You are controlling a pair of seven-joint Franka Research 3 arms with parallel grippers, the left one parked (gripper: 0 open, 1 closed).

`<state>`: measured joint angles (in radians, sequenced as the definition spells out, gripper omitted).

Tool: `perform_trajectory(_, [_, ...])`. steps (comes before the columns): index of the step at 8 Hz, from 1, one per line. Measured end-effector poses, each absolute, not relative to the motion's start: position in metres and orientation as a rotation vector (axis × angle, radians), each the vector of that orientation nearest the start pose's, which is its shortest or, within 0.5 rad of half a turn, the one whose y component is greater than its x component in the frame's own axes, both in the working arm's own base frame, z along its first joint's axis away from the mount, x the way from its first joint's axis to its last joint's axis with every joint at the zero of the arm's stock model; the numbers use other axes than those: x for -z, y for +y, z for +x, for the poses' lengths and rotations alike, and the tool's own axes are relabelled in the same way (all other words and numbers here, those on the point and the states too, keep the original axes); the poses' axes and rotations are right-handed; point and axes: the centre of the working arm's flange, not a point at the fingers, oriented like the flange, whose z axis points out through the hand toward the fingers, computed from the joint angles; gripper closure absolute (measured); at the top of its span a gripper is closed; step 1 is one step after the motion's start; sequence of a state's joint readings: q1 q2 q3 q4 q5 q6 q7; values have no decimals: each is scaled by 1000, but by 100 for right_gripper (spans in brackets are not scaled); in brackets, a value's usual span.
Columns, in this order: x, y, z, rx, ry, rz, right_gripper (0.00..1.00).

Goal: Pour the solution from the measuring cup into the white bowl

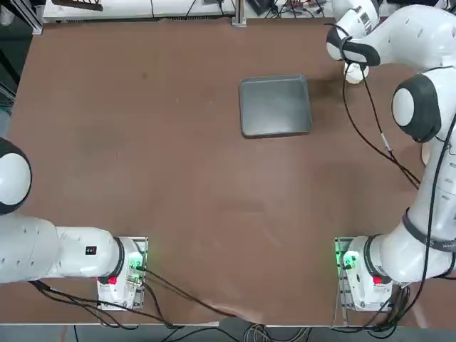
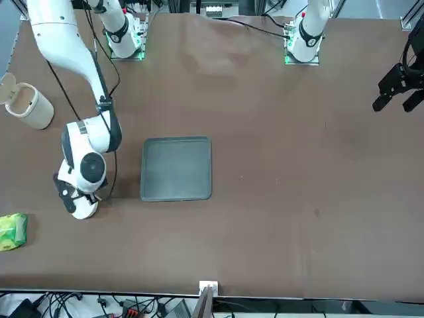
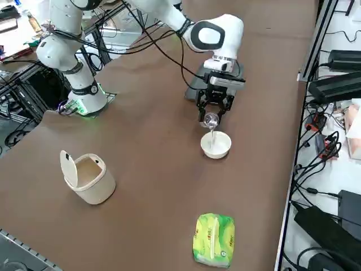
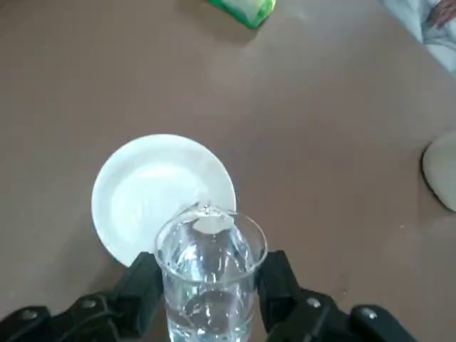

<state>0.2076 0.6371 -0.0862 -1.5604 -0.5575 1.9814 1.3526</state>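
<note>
My right gripper [image 3: 213, 110] is shut on the measuring cup [image 3: 211, 119], a tiny clear glass held tilted just above the white bowl [image 3: 216, 145]. A thin stream of clear liquid runs from the cup's lip down into the bowl. In the wrist view the black fingers [image 4: 146, 288] clamp both sides of the cup [image 4: 210, 267], which still holds liquid, and its lip hangs over the bowl [image 4: 157, 199] near its rim. From overhead the wrist covers the cup, and only an edge of the bowl [image 1: 356, 71] shows.
A grey tray [image 1: 276, 105] lies just left of the gripper in the top view. An off-white lidded jug [image 3: 87, 178] and a green packet [image 3: 214, 240] sit on the table's right side, nearer the right side camera than the bowl.
</note>
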Motion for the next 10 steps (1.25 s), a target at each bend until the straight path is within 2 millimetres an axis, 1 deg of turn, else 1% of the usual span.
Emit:
perform_trajectory(3, [-286, 44, 690, -94, -1164, 2469, 26])
perform_trajectory(4, [-289, 33, 692, -45, -1149, 2505, 26])
perform_trajectory(7, [-299, -14, 698, 71, -1193, 2625, 26])
perform_trajectory(8, [-299, -24, 697, 118, -1206, 2674, 26])
perform_trajectory(10, [-294, -36, 699, 179, -1208, 2743, 26])
